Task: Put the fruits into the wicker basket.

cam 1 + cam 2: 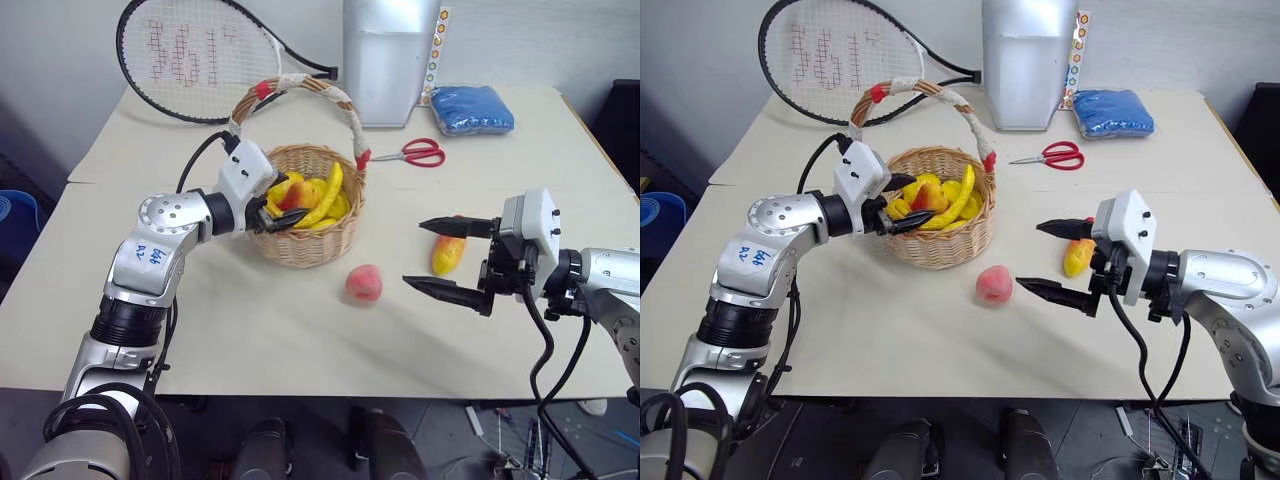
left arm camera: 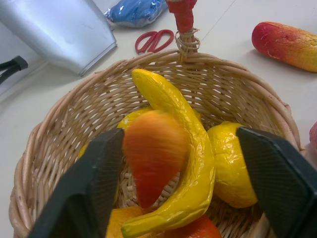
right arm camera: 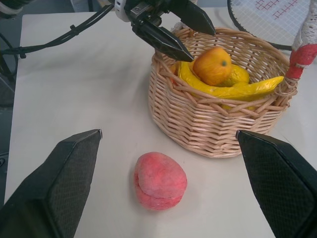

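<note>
The wicker basket (image 1: 305,238) stands mid-table and holds a yellow banana (image 2: 173,114) and other yellow fruit. My left gripper (image 1: 285,205) hovers open over its near-left rim. The small red-and-yellow fruit (image 2: 153,158) is falling loose from between the spread fingers, towards the banana, and in the right wrist view the fruit (image 3: 213,64) is clear of them. The pink peach (image 1: 364,284) rests on the table in front of the basket. The mango (image 1: 448,253) lies further right. My right gripper (image 1: 414,252) is open and level, just right of the peach, with the mango behind its fingers.
At the back of the table lie a tennis racket (image 1: 200,55), a silver container (image 1: 390,60), red scissors (image 1: 420,152) and a blue cloth (image 1: 470,108). The basket's arched handle (image 1: 300,88) rises above my left gripper.
</note>
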Robot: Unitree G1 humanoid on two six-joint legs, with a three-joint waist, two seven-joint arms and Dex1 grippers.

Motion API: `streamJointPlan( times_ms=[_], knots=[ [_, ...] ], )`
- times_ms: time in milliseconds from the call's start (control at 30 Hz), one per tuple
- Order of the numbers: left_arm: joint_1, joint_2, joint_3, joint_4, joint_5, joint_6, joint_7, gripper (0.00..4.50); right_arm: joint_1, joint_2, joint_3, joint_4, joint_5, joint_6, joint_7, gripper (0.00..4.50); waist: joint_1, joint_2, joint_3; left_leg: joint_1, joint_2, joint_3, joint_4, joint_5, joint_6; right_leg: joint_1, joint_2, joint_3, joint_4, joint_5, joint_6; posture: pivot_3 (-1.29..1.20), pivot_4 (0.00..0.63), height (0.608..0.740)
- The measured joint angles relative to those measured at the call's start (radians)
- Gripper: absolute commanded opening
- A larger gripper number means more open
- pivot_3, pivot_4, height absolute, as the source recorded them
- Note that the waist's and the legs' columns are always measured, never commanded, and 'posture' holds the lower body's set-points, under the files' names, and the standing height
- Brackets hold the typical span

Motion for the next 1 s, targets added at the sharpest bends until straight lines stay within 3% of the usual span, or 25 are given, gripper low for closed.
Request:
streamJointPlan(
  times_ms=[233, 433, 567, 800, 1000],
  knots=[
    [0.063, 0.092, 0.091, -0.118, -0.083, 0.019, -0.096, 4.47, 0.084, -0.004, -0.005, -0.007, -0.018, 0.0, -0.012, 4.5, -0.006, 0.0, 0.0, 0.0, 0.001, 0.0, -0.001, 0.0, -0.001, 0.0, -0.001, 0.0, 0.001, 0.0, 0.0, 0.0, 0.15, 0.74],
    [0.258, 0.343, 0.343, -0.325, -0.341, 0.19, -0.306, 4.47, 0.166, -0.052, -0.066, 0.005, -0.017, 0.019, 0.018, 4.5, -0.022, -0.001, 0.0, 0.001, 0.002, -0.001, -0.001, 0.0, 0.0, 0.0, -0.002, 0.0, 0.0, -0.001, -0.002, 0.0, 0.15, 0.74],
    [0.442, 0.506, 0.481, -0.36, -0.394, 0.209, -0.454, 4.47, 0.213, -0.07, -0.086, 0.024, 0.004, 0.04, 0.067, 4.5, -0.024, -0.001, 0.0, 0.003, 0.002, -0.001, -0.002, -0.002, 0.002, 0.001, -0.001, 0.0, 0.001, -0.002, -0.003, 0.0, 0.15, 0.74],
    [0.491, 0.498, 0.581, -0.377, -0.504, 0.254, -0.454, 4.47, 0.067, 0.079, 0.101, 0.124, -0.12, -0.028, 0.014, 4.5, -0.025, -0.001, 0.0, 0.003, 0.002, -0.002, -0.002, -0.002, 0.001, 0.001, -0.003, 0.004, 0.001, -0.002, -0.004, 0.0, 0.15, 0.74],
    [0.488, 0.486, 0.546, -0.447, -0.541, 0.27, -0.391, 4.47, -0.105, 0.251, 0.324, 0.323, -0.302, -0.115, -0.015, 4.5, -0.031, -0.001, 0.0, 0.002, 0.002, 0.0, -0.003, 0.0, -0.005, -0.001, -0.001, 0.009, 0.002, -0.002, -0.005, 0.0, 0.15, 0.74]
  ],
)
